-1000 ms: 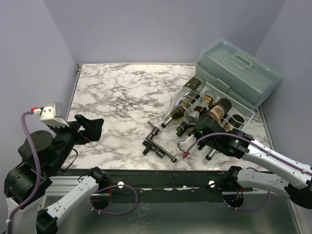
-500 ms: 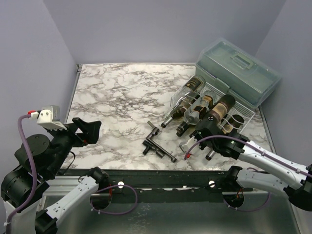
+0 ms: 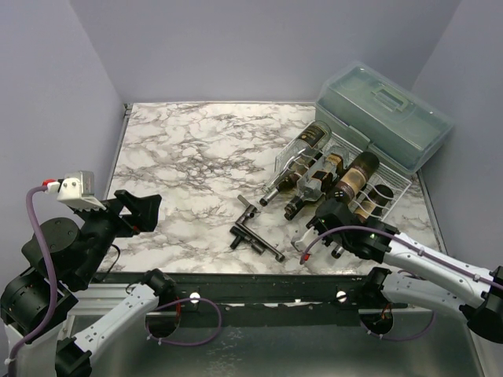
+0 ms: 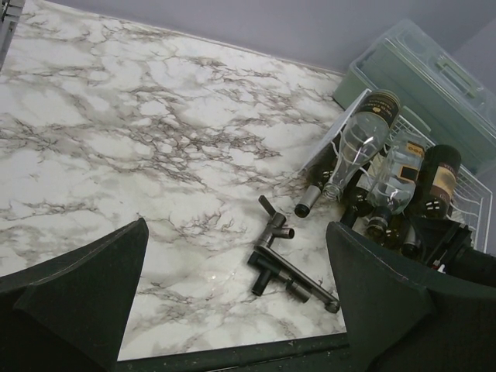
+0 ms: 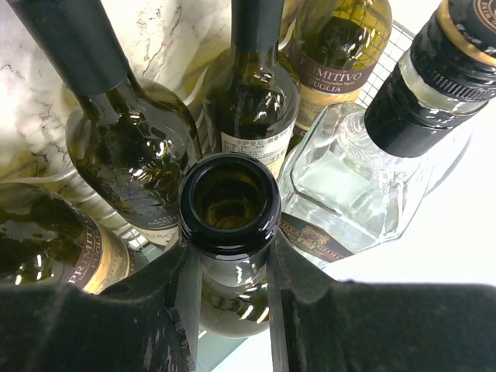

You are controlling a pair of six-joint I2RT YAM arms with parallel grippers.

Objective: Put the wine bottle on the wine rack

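The wine bottle, dark with a brown label, lies in a right cradle of the silver wire wine rack, neck toward the near edge. My right gripper is shut on its neck. In the right wrist view the fingers press both sides of the neck just under the open mouth. Five other bottles lie in the rack beside it, among them a clear one. My left gripper hangs open and empty over the table's near left, its jaws wide apart in the left wrist view.
A dark metal T-shaped tool lies on the marble near the front edge, left of the rack; it also shows in the left wrist view. A translucent grey-green lidded box stands behind the rack at the back right.
The right gripper pushed the wine bottle farther back into the rack, then drew slightly toward the near edge. The left arm barely moved.
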